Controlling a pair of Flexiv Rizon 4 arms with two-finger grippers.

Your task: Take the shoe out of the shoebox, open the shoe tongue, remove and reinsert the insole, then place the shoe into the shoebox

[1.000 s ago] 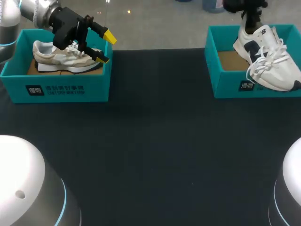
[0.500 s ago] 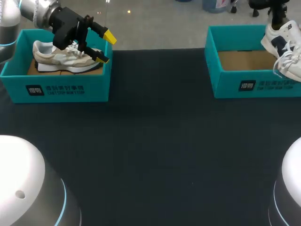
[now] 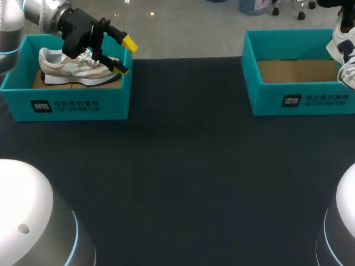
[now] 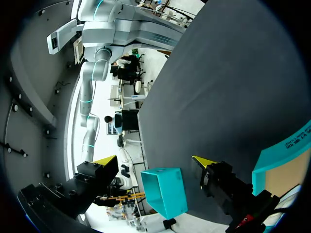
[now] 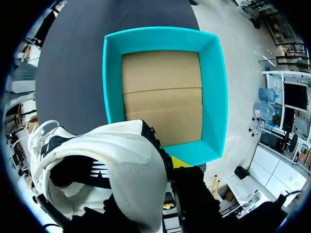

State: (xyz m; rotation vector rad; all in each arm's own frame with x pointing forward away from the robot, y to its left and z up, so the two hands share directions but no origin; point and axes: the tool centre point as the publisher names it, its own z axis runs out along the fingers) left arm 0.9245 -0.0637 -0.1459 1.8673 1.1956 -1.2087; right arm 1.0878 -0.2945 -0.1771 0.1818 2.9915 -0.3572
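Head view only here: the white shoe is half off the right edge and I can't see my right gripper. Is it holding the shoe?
Observer: Yes. In the right wrist view the white and navy lace-up shoe hangs from the right gripper, gripped at the heel collar.
Operator: Both fingers on it?
Observer: One yellow tip shows outside the heel; the shoe hides the other.
Operator: Anything in the box?
Observer: No. The teal shoebox shows only its bare brown cardboard floor.

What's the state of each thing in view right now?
Left teal cardboard shoebox, lidless, occupied.
Beige fabric shoe, lying inside it.
Right teal cardboard shoebox, lidless, empty.
White-and-navy laced shoe, lifted out, held.
Left hand, open above beige shoe.
Right hand, shut on white shoe.
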